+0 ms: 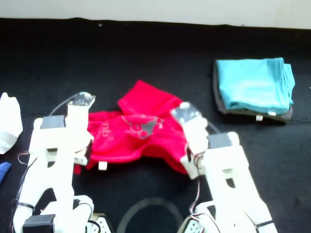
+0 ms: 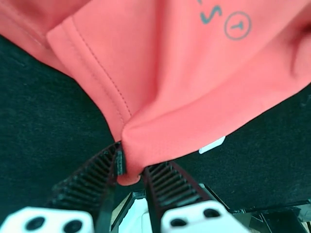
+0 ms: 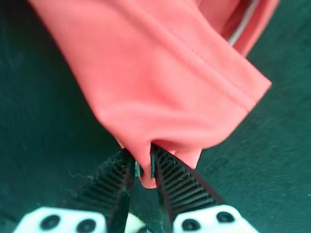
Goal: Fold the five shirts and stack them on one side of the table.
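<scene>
My left hand (image 2: 131, 172) is pinched shut on a bunched fold of the red shirt (image 2: 194, 73), just where a stitched hem runs down into the grip. Only a small nub of cloth shows between the ribbed pads. My right hand (image 3: 144, 167) is closed the same way on another hemmed edge of the shirt, again with very little fabric in the bite.

The red shirt lies crumpled and only half spread on the black worktop (image 1: 146, 53), well apart from the folded stack (image 1: 255, 85), which is a turquoise shirt over what looks like a dark one. Counting from that stack, my right hand has the nearer end of the red shirt and my left hand the farther end. A white cloth (image 1: 8, 124), perhaps another shirt, lies farther from the stack again.

I judge this cloth to be light, thin and quite limp. It will sag between my hands, hold no crease of its own and likely cling a little as it drags over the worktop. A pinch this shallow could let it slide free under a firm pull. The hems and corners are the places to hold, since the doubled, stitched layers give the pads more to bite on. Drawing both ends apart evenly should flatten it before any fold
</scene>
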